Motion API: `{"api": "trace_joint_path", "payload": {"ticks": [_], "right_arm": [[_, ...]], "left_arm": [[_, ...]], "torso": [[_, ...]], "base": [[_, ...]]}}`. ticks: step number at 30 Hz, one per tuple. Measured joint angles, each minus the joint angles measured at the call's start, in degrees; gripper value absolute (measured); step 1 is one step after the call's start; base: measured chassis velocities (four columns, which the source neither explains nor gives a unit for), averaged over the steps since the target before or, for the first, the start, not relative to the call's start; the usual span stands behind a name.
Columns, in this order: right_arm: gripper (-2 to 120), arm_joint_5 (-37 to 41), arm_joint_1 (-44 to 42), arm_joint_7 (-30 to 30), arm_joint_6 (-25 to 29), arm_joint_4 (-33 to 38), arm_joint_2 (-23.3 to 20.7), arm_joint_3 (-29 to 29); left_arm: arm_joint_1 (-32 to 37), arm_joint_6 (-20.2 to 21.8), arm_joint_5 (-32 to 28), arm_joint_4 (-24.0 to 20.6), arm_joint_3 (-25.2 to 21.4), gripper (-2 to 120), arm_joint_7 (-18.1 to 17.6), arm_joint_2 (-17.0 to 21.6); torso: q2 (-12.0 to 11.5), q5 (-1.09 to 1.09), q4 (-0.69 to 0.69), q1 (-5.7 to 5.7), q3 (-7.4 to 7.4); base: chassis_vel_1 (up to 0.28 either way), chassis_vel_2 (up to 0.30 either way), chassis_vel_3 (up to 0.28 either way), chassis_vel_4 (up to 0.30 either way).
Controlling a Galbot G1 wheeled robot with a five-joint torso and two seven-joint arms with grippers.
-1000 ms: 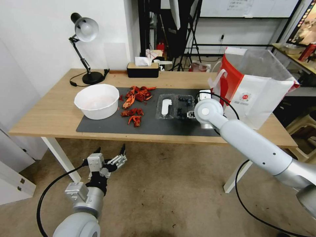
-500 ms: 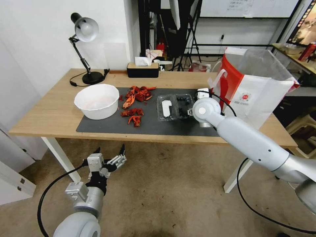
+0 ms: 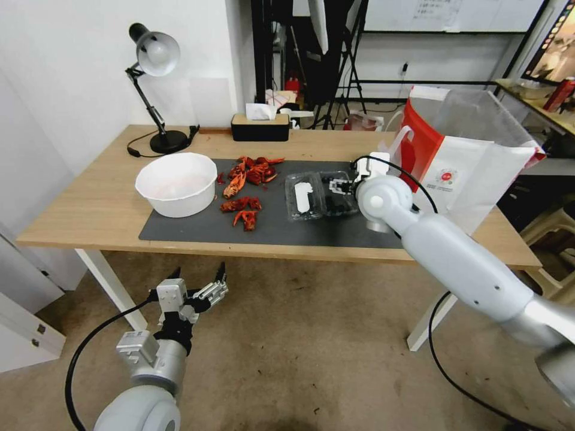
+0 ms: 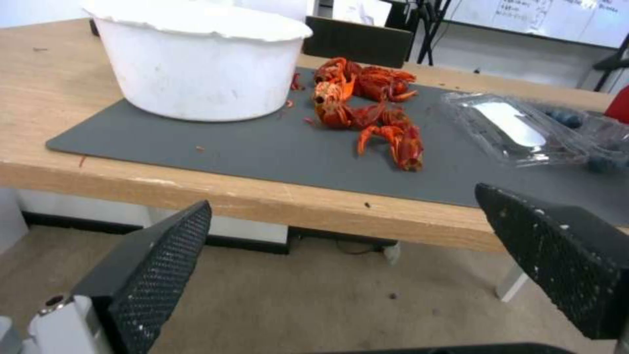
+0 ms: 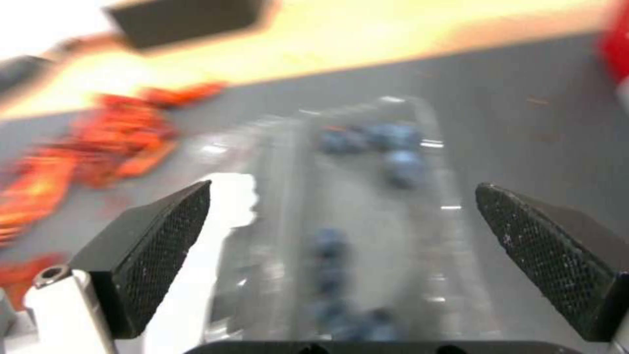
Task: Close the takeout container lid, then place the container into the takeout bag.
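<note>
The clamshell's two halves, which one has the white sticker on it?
The lid, the half lying open flat on the mat toward the white bowl. The other half, the takeout container tray under the right hand, holds blueberries.

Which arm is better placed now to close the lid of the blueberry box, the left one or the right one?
The right. Its tool, open, hangs directly over the takeout container, whose lid lies open flat on the mat. The left tool, also open, sits in front of the table, a little above the height of its top.
</note>
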Motion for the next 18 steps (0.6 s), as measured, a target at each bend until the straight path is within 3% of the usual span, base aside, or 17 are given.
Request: {"api": "trace_joint_path", "payload": {"ticks": [3,4,7,12,14,18], "right_arm": [[100,-6.2,-6.3,-10.4,6.0,4.5,-3.2,4.0],[100,-6.2,-6.3,-10.4,6.0,4.5,-3.2,4.0],[100,-16.0,-12.8,-18.8,11.2,8.4,-6.5,9.1],[100,-24.1,-22.2,-26.0,17.1,11.7,-8.9,15.5],[100,-29.7,-29.4,-29.7,22.3,13.2,-9.5,19.5],[100,-35.1,-37.0,-32.2,27.8,15.2,-9.0,24.6]], "left_arm": [[-0.2,0.0,0.0,0.0,0.0,100,0.0,-0.1],[-0.2,0.0,0.0,0.0,0.0,100,0.0,-0.1],[-0.3,0.1,0.0,0.0,0.0,100,0.1,-0.1],[-0.6,0.2,-0.1,0.2,0.1,100,0.2,0.0],[-0.7,0.2,-0.2,0.4,0.1,100,0.3,0.0],[-0.8,0.2,-0.3,0.8,0.1,100,0.4,0.0]], "torso": [[0.0,-0.03,-0.01,0.00,0.00],[0.0,-0.03,-0.01,0.00,0.00],[0.0,-0.05,0.02,0.00,-0.01],[0.0,-0.03,0.02,0.00,0.00],[0.0,0.01,-0.03,-0.01,-0.01],[0.0,-0.03,0.02,-0.01,0.00]], "base": [[0.000,0.000,0.000,0.000],[0.000,0.000,0.000,0.000],[0.000,0.000,0.000,0.000],[0.000,0.000,0.000,0.000],[0.000,0.000,0.000,0.000],[0.000,0.000,0.000,0.000]]}}
